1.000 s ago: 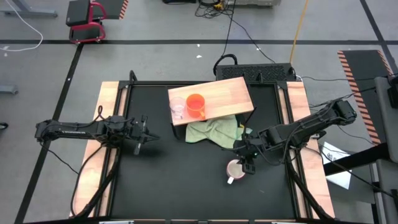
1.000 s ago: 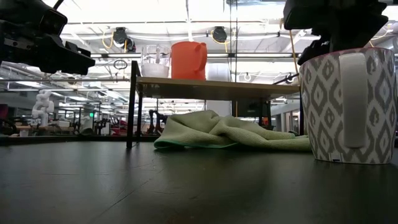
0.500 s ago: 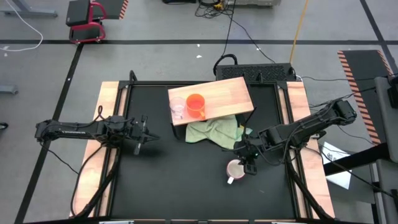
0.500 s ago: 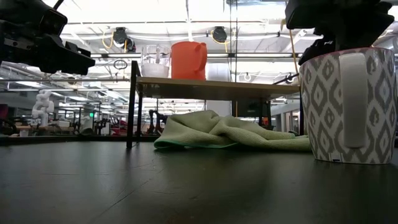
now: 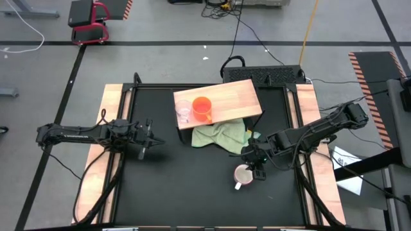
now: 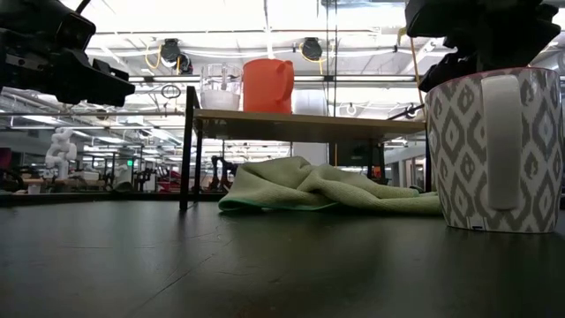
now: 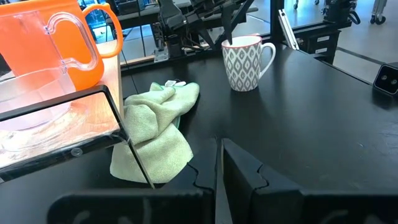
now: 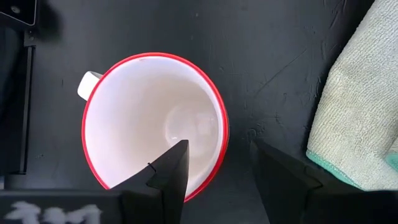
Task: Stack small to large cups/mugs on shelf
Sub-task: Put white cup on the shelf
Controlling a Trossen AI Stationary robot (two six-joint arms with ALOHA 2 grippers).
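- Since the earlier frame almost nothing has shifted: the right gripper point(image 5: 255, 169) has only settled a touch at the white mug's point(image 5: 243, 174) rim, and the mug, the cloth and the left arm sit where they were.
- Two of the three vessels are already up on the shelf point(image 5: 237, 96): the small clear glass cup point(image 5: 183, 110) stands at its left end, with the orange mug point(image 5: 202, 108) just beside it on the right.
- The patterned white mug, red-rimmed, is not yet moved; it stands upright on the black table point(image 5: 173, 192), right of centre and near the front, close to the green cloth point(image 5: 218, 135) that lies under the shelf's near edge.
- In the right wrist view the right gripper's fingers point(image 8: 168, 177) straddle the mug wall, one inside the bowl and one outside; they stand apart and have not clenched on the rim.
- The left gripper point(image 5: 149, 136) hangs above the table at the left, well apart from everything, its fingers pressed together on nothing.
- By my judgement about two thirds is done; what is left is gripping the white mug, lifting it and setting it on the shelf to the right of the orange mug.
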